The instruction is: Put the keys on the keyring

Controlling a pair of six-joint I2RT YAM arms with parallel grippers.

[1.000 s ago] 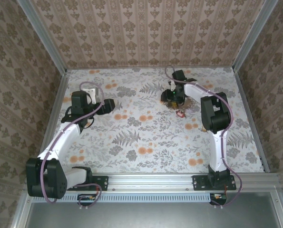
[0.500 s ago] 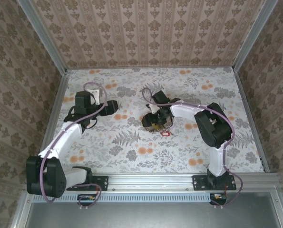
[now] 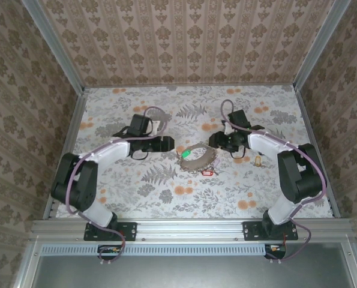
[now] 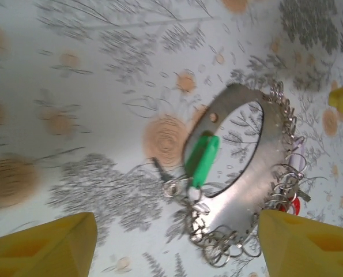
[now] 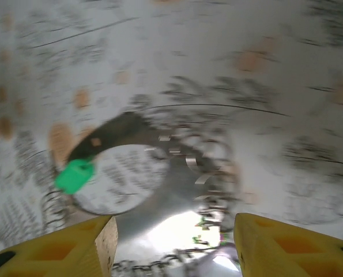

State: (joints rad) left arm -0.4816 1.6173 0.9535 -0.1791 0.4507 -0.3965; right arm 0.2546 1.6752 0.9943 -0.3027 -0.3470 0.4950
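Seemingly partway at most — green key point(image 4: 203, 160) across keyring point(image 4: 249, 184) mid-frame, red key point(image 4: 292, 206) at its lower right, threading unclear. Left gripper point(image 4: 176, 242), right gripper point(image 5: 174, 245) released — grasping nothing.

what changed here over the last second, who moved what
The right hand brought the keyring, with the red key trailing, from the far side nearer and leftward to mid-table, then backed to the ring's right edge. Whether it let go I cannot tell. The left hand swung rightward up to the ring, jaws open. The left arm's base and right arm's base stayed put.
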